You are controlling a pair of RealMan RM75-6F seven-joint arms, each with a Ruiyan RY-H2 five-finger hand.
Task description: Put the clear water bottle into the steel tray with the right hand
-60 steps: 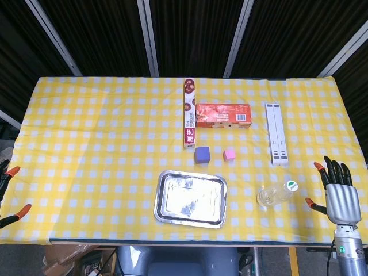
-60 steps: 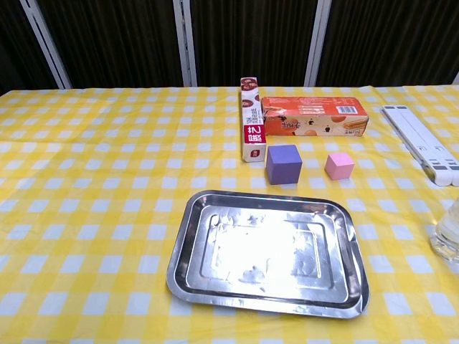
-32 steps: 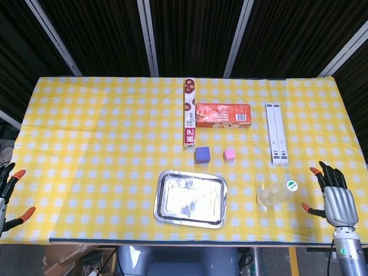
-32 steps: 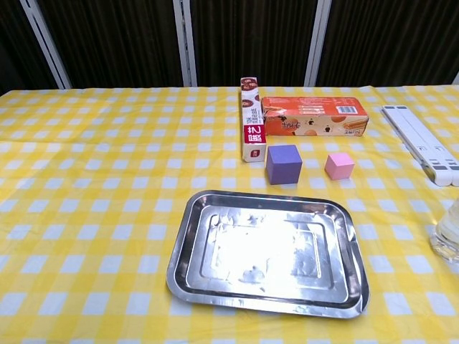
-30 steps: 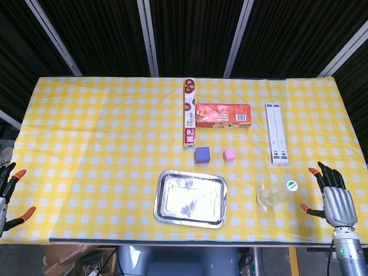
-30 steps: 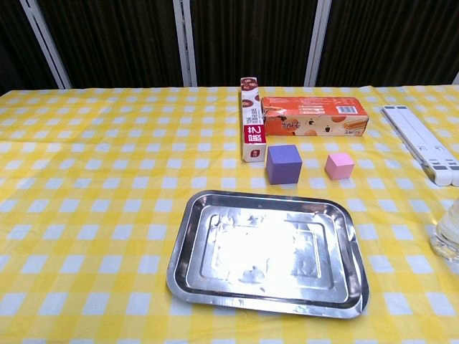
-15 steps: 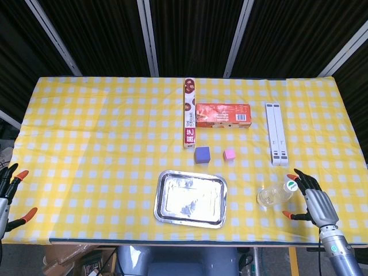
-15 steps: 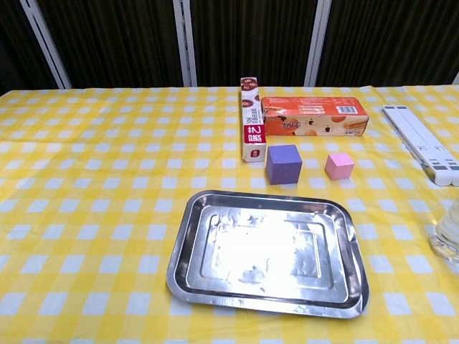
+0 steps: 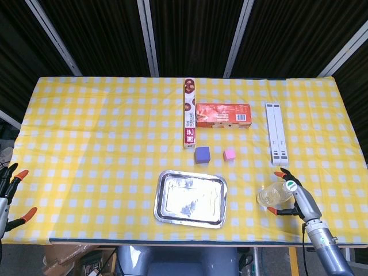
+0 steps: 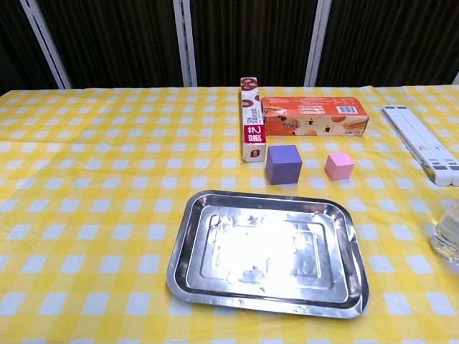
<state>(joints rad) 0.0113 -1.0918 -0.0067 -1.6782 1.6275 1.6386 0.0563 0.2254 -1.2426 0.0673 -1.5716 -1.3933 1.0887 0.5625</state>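
The clear water bottle (image 9: 275,194) with a green-and-white cap stands near the table's right front edge, right of the steel tray (image 9: 190,199). The right hand (image 9: 300,201), fingers spread, sits just beside the bottle's cap, holding nothing. The left hand (image 9: 8,192) hangs open at the far left. No writing on the bottle is legible.

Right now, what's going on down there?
Right robot hand open beside clear water bottle, not gripping. Left robot hand open, idle. Steel tray empty, path clear.
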